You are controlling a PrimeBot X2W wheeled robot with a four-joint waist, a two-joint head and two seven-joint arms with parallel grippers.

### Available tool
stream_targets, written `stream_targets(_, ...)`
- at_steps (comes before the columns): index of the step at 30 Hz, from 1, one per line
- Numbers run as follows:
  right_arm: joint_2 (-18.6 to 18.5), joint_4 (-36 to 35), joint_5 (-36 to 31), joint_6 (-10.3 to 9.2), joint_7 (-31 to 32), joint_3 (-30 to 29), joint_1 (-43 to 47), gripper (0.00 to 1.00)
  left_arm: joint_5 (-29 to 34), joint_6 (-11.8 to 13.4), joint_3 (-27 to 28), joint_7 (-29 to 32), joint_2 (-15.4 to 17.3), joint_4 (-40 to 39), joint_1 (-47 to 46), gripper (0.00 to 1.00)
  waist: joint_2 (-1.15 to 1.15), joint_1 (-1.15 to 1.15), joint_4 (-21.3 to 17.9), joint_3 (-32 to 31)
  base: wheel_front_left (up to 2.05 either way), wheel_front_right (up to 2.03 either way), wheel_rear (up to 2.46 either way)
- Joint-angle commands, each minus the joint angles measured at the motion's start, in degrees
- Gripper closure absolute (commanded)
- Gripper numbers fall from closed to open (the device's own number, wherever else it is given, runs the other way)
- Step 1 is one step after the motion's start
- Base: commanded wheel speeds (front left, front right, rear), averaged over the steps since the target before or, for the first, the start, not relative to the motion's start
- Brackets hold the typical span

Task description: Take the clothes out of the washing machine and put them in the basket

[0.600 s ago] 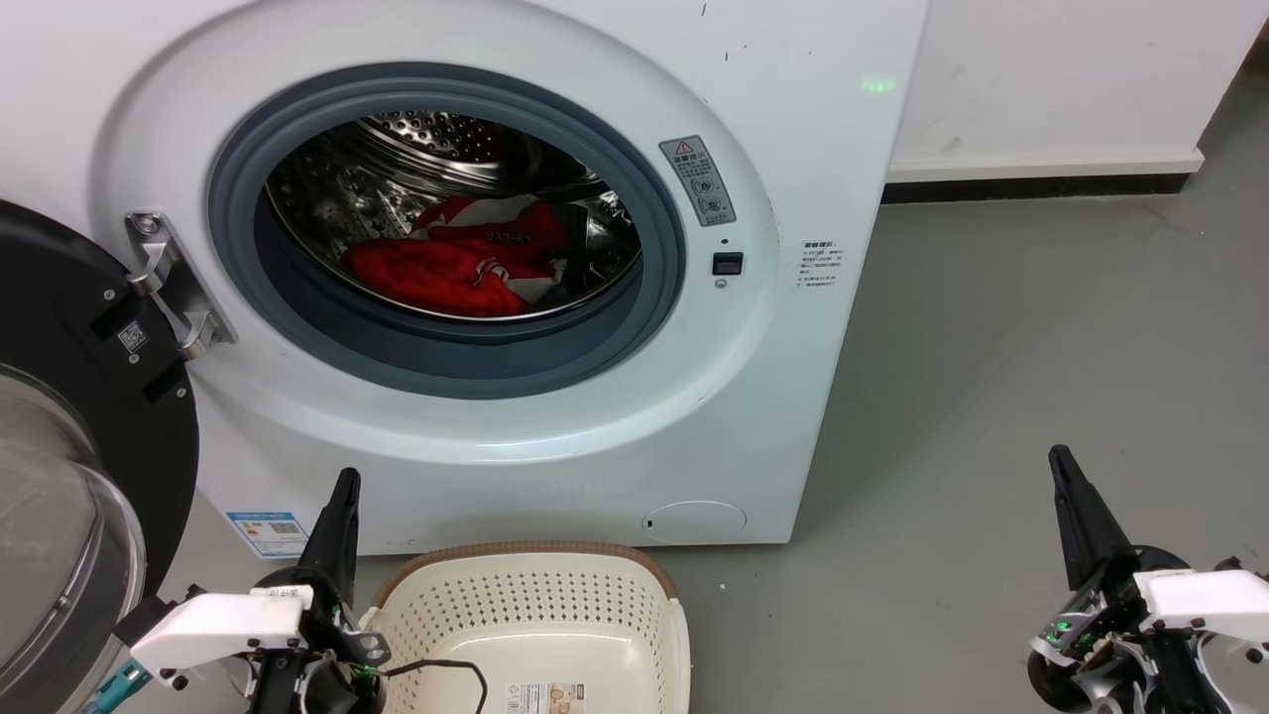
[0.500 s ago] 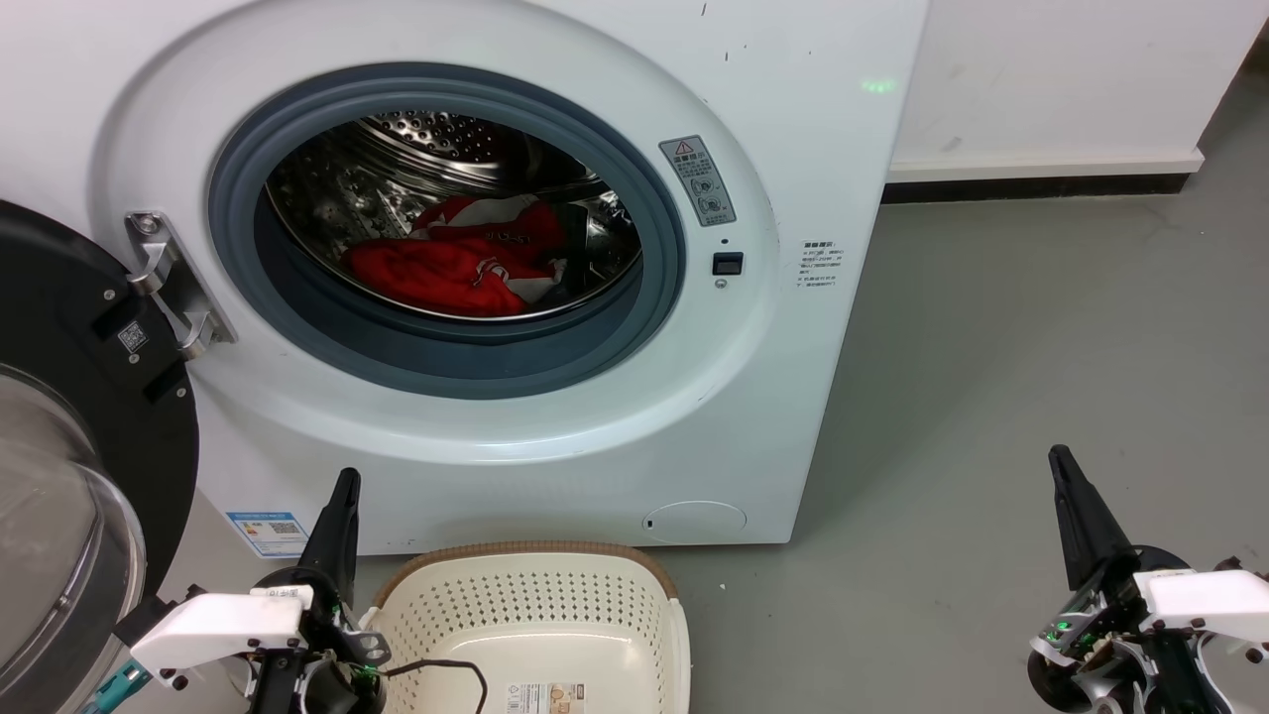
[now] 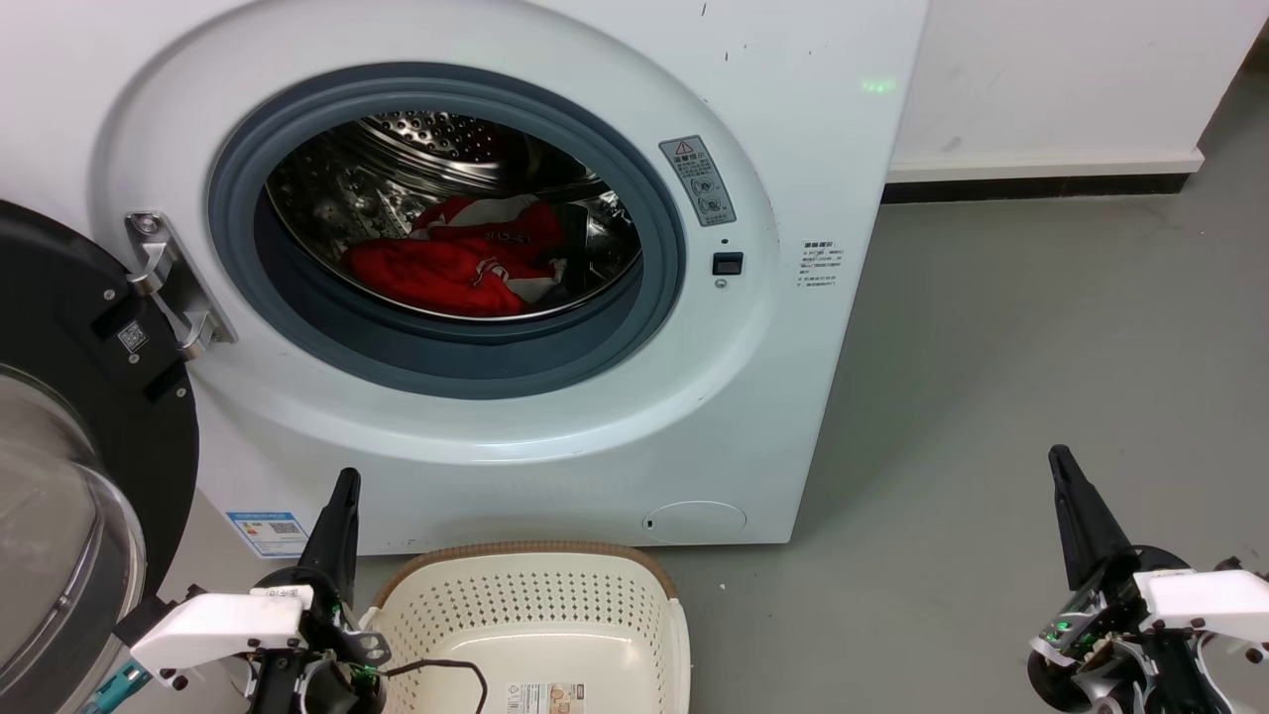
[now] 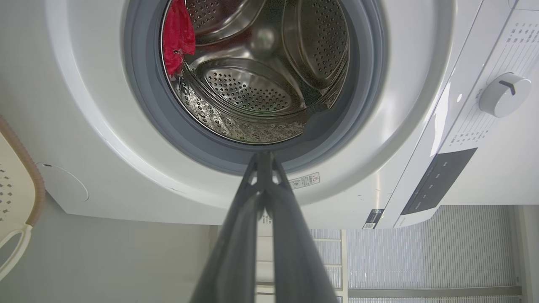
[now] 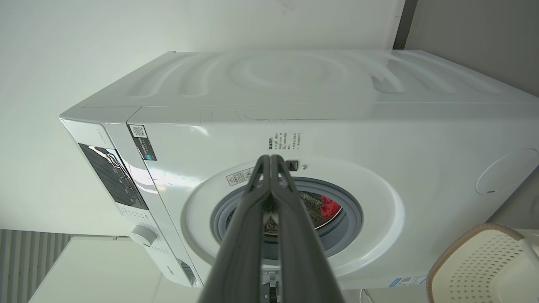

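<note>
Clothes (image 3: 446, 268) lie heaped at 6 o'clock in the drum (image 3: 416, 139) of the washing machine (image 3: 793, 149); basket (image 3: 535, 615) sits on floor (image 3: 991, 347) below porthole (image 3: 446, 362). Left gripper (image 3: 346, 481) at 7 o'clock & right gripper (image 3: 1059, 456) at 4 o'clock, head view: both pinched closed, gripping nothing.

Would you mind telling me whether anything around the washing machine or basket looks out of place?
One thing: a thin black cable runs from the left gripper across the basket at its near left corner, where the clothes, now inside the washing machine, should land. Nothing else stands out.
</note>
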Motion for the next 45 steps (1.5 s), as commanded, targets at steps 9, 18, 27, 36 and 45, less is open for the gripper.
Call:
stream_targets(9, 0.21, 0.09, -0.27, -0.02, -0.02, 0.0, -0.81, 1.0, -0.1, -0.24, 0.19, 0.18, -0.13, -0.06, -0.32, 1.0, 0.0, 0.0, 0.0, 0.0, 0.0, 0.0, 0.0)
stream_targets(18, 0.21, 0.09, -0.27, -0.02, -0.02, 0.01, -0.81, 1.0, -0.1, -0.24, 0.19, 0.18, -0.13, -0.06, -0.32, 1.0, 0.0, 0.0, 0.0, 0.0, 0.0, 0.0, 0.0)
stream_targets(27, 0.03, -0.71, -1.29, 0.0, -1.99, 0.73, 1.33, 0.0, 0.67, 0.0, -2.36, -2.02, -0.03, -0.44, 0.26, 0.0, 0.0, 0.0, 0.06, 0.01, 0.0, 0.0, 0.0)
stream_targets(36, 0.04, -3.79, -10.61, 0.0, -4.95, 1.01, 2.74, 0.0, 7.36, -0.02, -3.87, -5.0, -0.02, -3.46, 0.28, 0.0, 0.0, 0.0, 0.23, -0.04, 0.0, 0.0, 0.0)
stream_targets(45, 0.05, -6.7, -23.48, 0.0, -7.14, 1.1, 4.0, 0.0, 17.78, -0.03, -5.4, -7.16, -0.02, -4.87, 0.1, 0.0, 0.0, 0.0, 0.57, -0.15, 0.0, 0.0, 0.0)
